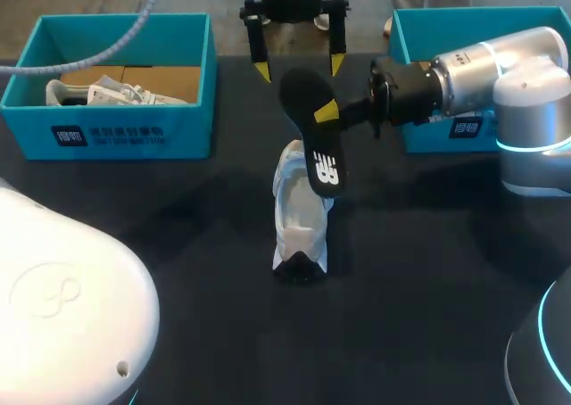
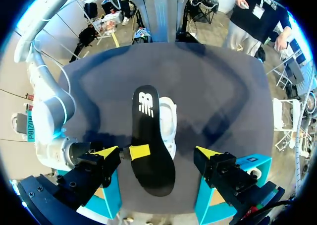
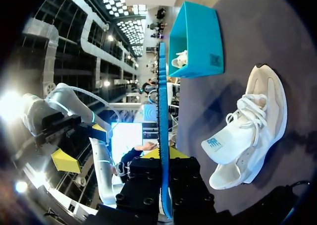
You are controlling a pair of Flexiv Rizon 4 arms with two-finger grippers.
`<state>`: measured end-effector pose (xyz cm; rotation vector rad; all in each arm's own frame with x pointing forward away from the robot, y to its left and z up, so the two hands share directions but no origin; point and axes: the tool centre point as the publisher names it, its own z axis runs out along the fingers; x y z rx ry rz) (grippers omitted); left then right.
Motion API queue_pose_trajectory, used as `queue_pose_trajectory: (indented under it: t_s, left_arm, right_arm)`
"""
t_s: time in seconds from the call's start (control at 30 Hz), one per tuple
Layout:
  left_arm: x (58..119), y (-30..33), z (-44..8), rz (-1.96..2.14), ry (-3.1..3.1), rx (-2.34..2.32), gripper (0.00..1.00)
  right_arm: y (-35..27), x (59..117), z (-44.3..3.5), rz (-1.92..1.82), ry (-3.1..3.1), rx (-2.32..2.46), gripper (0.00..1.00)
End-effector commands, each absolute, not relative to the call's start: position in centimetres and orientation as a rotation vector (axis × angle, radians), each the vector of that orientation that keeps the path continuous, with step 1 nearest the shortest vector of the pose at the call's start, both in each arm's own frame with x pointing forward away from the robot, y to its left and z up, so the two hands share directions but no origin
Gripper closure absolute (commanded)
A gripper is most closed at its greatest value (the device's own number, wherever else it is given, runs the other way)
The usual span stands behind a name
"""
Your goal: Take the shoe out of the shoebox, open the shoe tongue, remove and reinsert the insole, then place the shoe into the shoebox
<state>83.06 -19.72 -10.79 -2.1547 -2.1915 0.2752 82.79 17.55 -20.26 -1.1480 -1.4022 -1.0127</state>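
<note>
The white shoe (image 1: 301, 218) is resting on the black table (image 1: 428, 271), its tongue sticking out past the laces. Just above the shoe, the right gripper (image 1: 326, 113) is pinching the black insole (image 1: 312, 137) between its yellow tips, holding it clear of the shoe. Beyond the shoe, the left gripper (image 1: 299, 66) is hanging with its fingers spread wide, gripping nothing. A teal shoebox (image 1: 134, 128) holding another shoe (image 1: 107, 91) is sitting to the shoe's far left, and a second box (image 1: 464, 26) to its far right.
</note>
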Motion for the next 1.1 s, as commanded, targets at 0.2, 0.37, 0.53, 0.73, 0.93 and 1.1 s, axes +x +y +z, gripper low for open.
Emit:
queue_pose_trajectory:
  t_s: [0.2,0.37,0.53,0.73,0.93,1.1]
  left_arm:
    - [82.9,-19.6,-11.3,0.271,-2.184,-2.154,0.0]
    - [82.8,-19.5,-11.3,0.275,-2.191,-2.161,0.0]
    - [82.8,-19.3,-11.7,0.323,-2.212,-2.188,0.0]
    - [82.5,-19.0,-12.1,0.399,-2.238,-2.249,0.0]
    - [82.2,-18.4,-12.1,0.493,-2.282,-2.306,0.0]
    - [81.8,-17.6,-12.1,0.591,-2.329,-2.311,0.0]
  right_arm:
    - [17.8,82.9,-20.5,-1.016,-1.4,-1.147,1.0]
    - [17.8,82.9,-20.6,-1.015,-1.397,-1.148,1.0]
    - [17.8,82.8,-20.6,-1.014,-1.395,-1.149,1.0]
    - [17.7,82.7,-20.6,-1.014,-1.394,-1.15,1.0]
    - [17.3,82.7,-20.5,-1.018,-1.395,-1.157,1.0]
    - [17.1,82.7,-20.4,-1.02,-1.398,-1.161,1.0]
